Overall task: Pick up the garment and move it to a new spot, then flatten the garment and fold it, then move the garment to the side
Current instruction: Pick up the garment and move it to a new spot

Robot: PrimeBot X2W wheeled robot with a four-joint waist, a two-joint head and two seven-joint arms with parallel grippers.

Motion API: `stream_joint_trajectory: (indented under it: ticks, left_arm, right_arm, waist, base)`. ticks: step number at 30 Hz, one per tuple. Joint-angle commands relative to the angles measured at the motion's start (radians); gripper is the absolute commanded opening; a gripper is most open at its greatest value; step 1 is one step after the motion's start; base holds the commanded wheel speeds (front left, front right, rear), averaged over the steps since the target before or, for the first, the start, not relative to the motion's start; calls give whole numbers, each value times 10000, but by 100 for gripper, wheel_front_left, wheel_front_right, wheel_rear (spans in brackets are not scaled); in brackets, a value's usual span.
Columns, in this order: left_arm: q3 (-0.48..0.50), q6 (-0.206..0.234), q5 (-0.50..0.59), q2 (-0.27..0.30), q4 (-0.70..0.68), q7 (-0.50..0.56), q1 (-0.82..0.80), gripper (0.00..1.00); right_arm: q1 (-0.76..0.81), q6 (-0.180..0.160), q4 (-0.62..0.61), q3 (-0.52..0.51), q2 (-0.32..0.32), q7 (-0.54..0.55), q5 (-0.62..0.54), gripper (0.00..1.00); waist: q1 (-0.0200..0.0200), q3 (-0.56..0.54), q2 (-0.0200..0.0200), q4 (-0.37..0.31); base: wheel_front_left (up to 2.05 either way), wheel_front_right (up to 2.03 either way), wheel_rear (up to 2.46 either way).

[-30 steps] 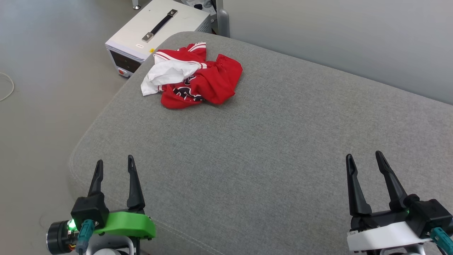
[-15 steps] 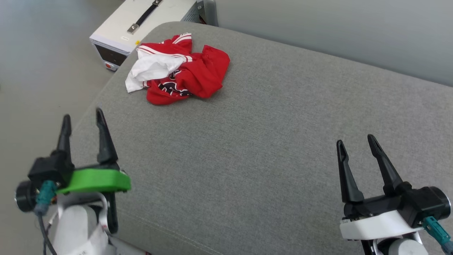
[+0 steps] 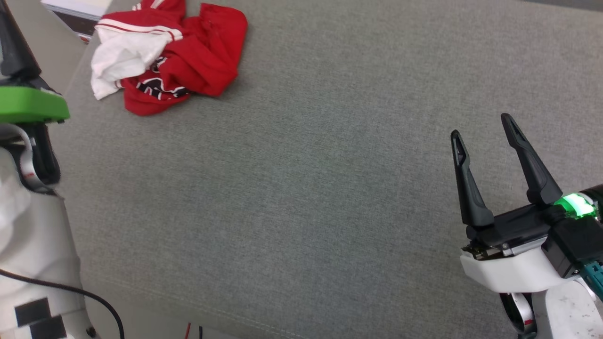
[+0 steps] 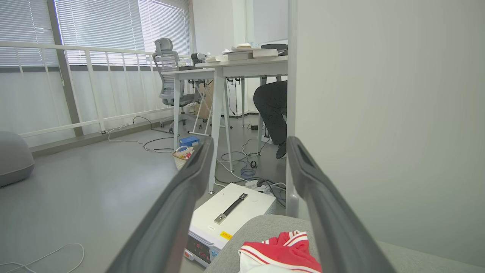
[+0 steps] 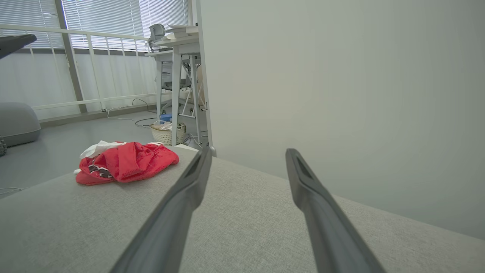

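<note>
Grey cushion [image 3: 330,188], pale wall behind. Garment [image 3: 188,61] lies crumpled at the far-left corner, white sleeve toward the left edge, black print partly showing. Left end effector [image 4: 251,141] wide, empty, pointing toward that corner, prob. off the left edge. Right end effector [image 3: 480,125] wide, empty, over the near-right part, well apart from garment. White box [image 4: 231,208] on floor by the corner.

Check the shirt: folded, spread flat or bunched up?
Bunched up. The shirt lies in a crumpled heap on the cushion, white sleeve twisted over the red body, print half hidden.
</note>
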Motion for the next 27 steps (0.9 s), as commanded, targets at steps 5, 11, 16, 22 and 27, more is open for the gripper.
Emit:
stream_joint_trajectory:
  ticks: [5, 11, 16, 22, 27]
  left_arm:
    - [-748, -214, -596, 1034, 2035, 501, -1750, 100]
    - [-2525, -232, -2318, 2005, 3648, 3178, -3023, 100]
    - [-3511, -234, -4248, 2839, 4282, 6124, -3573, 100]
    - [-4637, -234, -5385, 3938, 4448, 8749, -3581, 100]
    - [-5226, -235, -5786, 4212, 4798, 9921, -3424, 100]
  right_arm:
    - [-420, -7, -389, 86, -146, -46, -210, 100]
    - [-796, -7, -688, 162, -198, -46, -324, 100]
    - [-1001, -7, -935, 196, -217, -46, -396, 100]
    - [-1098, -7, -1095, 130, -211, -46, -423, 100]
    - [-1159, -7, -1119, 153, -188, -46, -412, 100]
  waist:
    - [-1, 1675, 0, -942]
    - [-1, 2146, 0, -1227]
    - [-1, 2491, 0, -1518]
    - [-1, 2806, 0, -1773]
    - [-1, 2965, 0, -1891]
  base:
    - [0, 0, 0]
    - [0, 0, 0]
    - [0, 0, 0]
    - [0, 0, 0]
    - [0, 0, 0]
